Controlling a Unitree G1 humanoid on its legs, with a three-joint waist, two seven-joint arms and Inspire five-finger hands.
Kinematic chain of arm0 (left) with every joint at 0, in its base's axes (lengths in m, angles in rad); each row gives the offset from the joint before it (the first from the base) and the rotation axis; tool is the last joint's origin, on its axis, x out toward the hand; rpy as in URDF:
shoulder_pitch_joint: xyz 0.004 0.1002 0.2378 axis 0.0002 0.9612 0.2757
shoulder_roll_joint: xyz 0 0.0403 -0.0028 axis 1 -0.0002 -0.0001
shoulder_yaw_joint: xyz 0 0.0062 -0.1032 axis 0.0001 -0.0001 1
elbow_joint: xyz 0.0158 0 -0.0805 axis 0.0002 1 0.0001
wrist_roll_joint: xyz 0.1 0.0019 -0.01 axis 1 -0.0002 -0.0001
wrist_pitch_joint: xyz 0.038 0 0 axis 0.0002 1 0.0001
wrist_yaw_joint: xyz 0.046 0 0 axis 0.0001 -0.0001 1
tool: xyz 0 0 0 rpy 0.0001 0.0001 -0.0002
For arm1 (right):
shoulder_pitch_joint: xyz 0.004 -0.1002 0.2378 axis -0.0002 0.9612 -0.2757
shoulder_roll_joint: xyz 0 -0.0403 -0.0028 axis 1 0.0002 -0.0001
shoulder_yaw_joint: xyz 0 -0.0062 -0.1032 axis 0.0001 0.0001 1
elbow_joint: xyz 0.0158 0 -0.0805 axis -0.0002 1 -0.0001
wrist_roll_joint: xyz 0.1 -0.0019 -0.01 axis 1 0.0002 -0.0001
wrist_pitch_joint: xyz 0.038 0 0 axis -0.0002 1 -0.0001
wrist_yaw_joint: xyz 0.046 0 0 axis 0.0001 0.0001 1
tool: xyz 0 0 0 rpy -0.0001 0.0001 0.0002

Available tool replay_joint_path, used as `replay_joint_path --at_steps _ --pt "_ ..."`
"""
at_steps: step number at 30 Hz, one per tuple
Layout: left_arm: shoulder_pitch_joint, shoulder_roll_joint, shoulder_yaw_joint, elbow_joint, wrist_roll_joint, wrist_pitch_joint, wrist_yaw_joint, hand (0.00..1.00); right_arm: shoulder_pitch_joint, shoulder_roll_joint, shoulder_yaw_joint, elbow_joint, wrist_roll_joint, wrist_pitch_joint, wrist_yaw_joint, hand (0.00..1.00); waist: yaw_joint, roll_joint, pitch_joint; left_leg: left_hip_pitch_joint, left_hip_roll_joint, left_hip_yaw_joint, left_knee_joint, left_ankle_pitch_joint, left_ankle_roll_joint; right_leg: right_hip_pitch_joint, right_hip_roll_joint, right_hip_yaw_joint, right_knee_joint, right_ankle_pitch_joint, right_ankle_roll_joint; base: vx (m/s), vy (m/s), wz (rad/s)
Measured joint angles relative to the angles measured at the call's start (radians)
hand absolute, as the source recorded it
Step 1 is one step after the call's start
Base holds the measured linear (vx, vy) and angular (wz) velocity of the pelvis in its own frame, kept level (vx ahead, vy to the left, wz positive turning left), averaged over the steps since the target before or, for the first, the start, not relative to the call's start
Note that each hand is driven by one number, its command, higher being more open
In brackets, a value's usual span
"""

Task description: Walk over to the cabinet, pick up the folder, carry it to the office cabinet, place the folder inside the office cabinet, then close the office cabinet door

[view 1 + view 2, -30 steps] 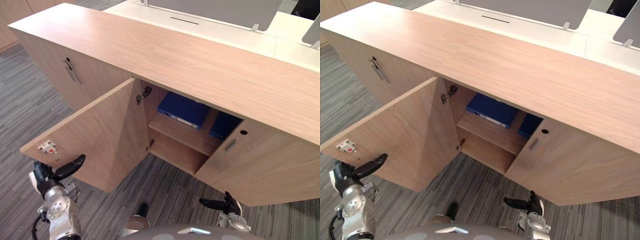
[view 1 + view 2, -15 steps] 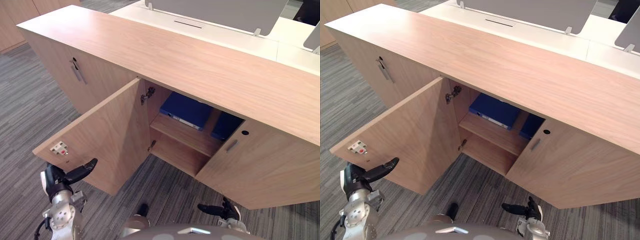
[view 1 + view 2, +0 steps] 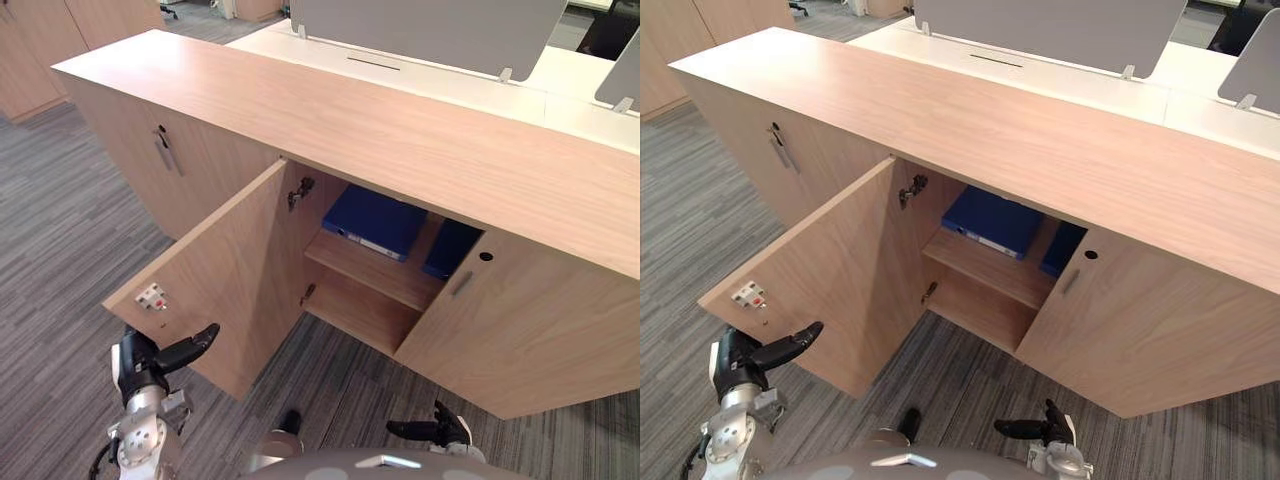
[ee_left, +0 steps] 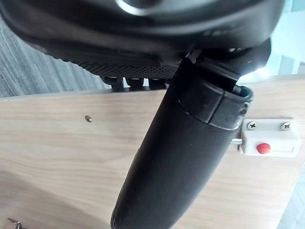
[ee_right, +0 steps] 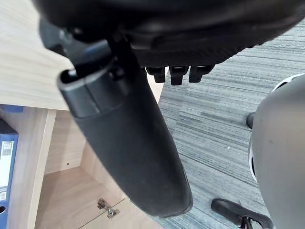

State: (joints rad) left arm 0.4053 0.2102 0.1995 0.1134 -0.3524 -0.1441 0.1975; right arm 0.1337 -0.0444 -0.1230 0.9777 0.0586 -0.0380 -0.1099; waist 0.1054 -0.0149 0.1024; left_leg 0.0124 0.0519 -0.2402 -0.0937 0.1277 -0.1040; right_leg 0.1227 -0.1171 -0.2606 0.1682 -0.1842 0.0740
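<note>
1. Grey striped carpet (image 3: 60, 230) covers the floor; a white desk (image 3: 440, 85) with grey screens (image 3: 420, 30) stands behind a long wooden cabinet (image 3: 400, 140).
2. The blue folder (image 3: 375, 218) lies flat on the upper shelf (image 3: 375, 275) inside the cabinet, in neither robot hand.
3. A second blue folder (image 3: 450, 248) lies just to its right, partly hidden by the right door (image 3: 530, 340), which is closed.
4. The left door (image 3: 235, 270) is swung wide open, with a white latch (image 4: 267, 140) with a red button near its free edge.
5. The left robot hand (image 3: 140, 360) is by that door's lower corner, its thumb stretched toward the wood near the latch, fingers loose and holding nothing.
6. The right robot hand (image 3: 440, 430) hangs low over the carpet before the right door, fingers relaxed, empty.
</note>
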Motion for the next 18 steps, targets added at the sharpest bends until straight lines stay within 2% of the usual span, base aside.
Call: replay_joint_path --at_steps 3,7,9,12,14,16,18 --pt "-0.007 0.021 -0.057 0.031 0.0 0.0 -0.014 1.0 -0.007 -0.021 0.028 0.0 -0.019 0.005 0.0 1.0 -0.008 0.021 0.0 -0.002 0.009 0.041 0.0 0.004 0.004 -0.003 0.01 0.053 0.003 -0.003 0.005 -0.11 0.017 0.11" --pt "-0.024 0.033 -0.14 0.094 0.004 0.003 -0.058 1.0 -0.02 -0.034 0.036 0.0 -0.019 0.007 0.001 1.0 -0.014 0.05 0.001 -0.029 0.0 0.041 0.0 0.004 0.004 -0.044 0.012 0.101 0.02 -0.004 0.007 -0.07 0.014 0.01" --pt "-0.024 0.038 -0.173 0.119 0.011 0.005 -0.085 1.0 -0.022 -0.037 0.036 0.001 -0.019 0.012 0.001 1.0 -0.017 0.055 0.001 -0.031 -0.005 0.041 0.001 0.004 0.004 -0.05 0.011 0.116 0.022 -0.004 0.007 -0.04 0.013 -0.01" --pt "-0.03 0.071 -0.26 0.172 0.02 0.018 -0.13 1.0 -0.032 -0.042 0.06 0.004 -0.019 0.012 0.001 1.0 -0.039 0.059 0.003 -0.036 -0.01 0.042 0.001 0.003 0.003 -0.056 0.011 0.13 0.024 -0.004 0.007 -0.01 0.0 -0.01" --pt "-0.048 0.089 -0.327 0.201 0.059 0.03 -0.153 1.0 -0.047 -0.049 0.076 0.012 -0.018 0.011 0.002 1.0 -0.057 0.065 0.001 -0.063 -0.01 0.043 0.004 0.003 0.003 -0.091 0.012 0.136 0.034 -0.005 0.007 -0.04 0.004 -0.07" --pt "-0.082 0.099 -0.402 0.214 0.094 0.05 -0.181 1.0 -0.06 -0.053 0.074 0.02 -0.018 0.012 0.002 1.0 -0.059 0.073 0.002 -0.098 -0.011 0.053 0.005 0.003 0.003 -0.143 0.011 0.147 0.058 -0.005 0.007 -0.04 0.004 -0.16" --pt "-0.096 0.136 -0.461 0.163 0.127 0.071 -0.267 1.0 -0.062 -0.063 0.063 0.017 -0.014 0.013 0.007 1.0 -0.06 0.088 0.006 -0.11 -0.013 0.075 0.001 -0.006 -0.005 -0.168 0.012 0.16 0.066 0.0 0.0 -0.02 0.02 -0.3"
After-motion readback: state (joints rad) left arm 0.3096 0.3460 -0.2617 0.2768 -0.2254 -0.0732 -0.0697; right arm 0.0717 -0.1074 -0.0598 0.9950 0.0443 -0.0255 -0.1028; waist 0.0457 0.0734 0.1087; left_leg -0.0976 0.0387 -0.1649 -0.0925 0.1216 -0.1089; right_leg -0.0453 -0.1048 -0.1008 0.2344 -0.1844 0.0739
